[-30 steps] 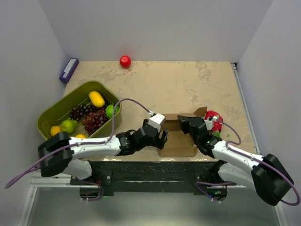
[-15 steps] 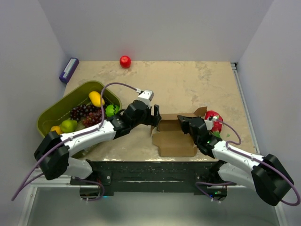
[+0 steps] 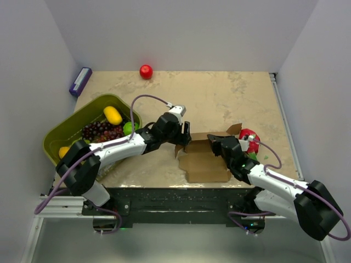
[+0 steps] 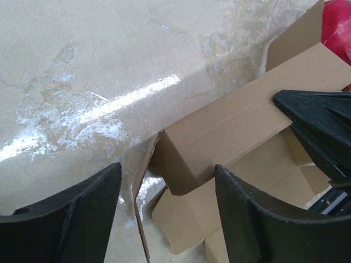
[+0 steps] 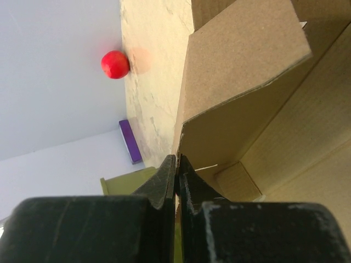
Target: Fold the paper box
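1. The paper box point(image 3: 207, 161) is laid partly folded on the surface point(image 3: 219, 93) near its front edge, with its long axis running left to right.
2. The left fingers point(image 4: 71, 219) are spread wide at the box's left end; contact cannot be determined.
3. The right fingers point(image 5: 164, 183) are pressed together, pinching a raised box wall.

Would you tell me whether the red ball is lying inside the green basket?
No, the red ball lies on the table near the far wall, apart from the green basket.
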Robot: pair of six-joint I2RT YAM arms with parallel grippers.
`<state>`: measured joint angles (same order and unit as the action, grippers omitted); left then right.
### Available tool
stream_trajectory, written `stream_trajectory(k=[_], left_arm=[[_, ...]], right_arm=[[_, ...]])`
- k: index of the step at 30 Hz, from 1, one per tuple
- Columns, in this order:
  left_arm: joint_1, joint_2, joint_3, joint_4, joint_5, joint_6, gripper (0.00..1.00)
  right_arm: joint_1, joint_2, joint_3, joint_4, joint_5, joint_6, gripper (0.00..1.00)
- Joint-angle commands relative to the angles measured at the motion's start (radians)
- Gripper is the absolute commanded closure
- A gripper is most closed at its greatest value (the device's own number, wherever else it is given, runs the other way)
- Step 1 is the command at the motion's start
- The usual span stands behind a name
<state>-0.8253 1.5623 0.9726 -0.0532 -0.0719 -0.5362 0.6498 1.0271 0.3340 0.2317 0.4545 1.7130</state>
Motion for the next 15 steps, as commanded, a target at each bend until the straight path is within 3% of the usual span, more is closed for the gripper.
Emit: stream_trajectory(k=[1,15], left_arm=[[0.003,0.008,0.02,0.038,0.063,-0.022,0.32],[0.003,0.045,-0.017,0.098,0.127,-0.044,0.55]], right_arm=[[0.005,0.007,-0.007,-0.009,0.053,-0.024,1.0],[0.005,0.07,-0.036,0.026,0.052,-0.027,1.0]])
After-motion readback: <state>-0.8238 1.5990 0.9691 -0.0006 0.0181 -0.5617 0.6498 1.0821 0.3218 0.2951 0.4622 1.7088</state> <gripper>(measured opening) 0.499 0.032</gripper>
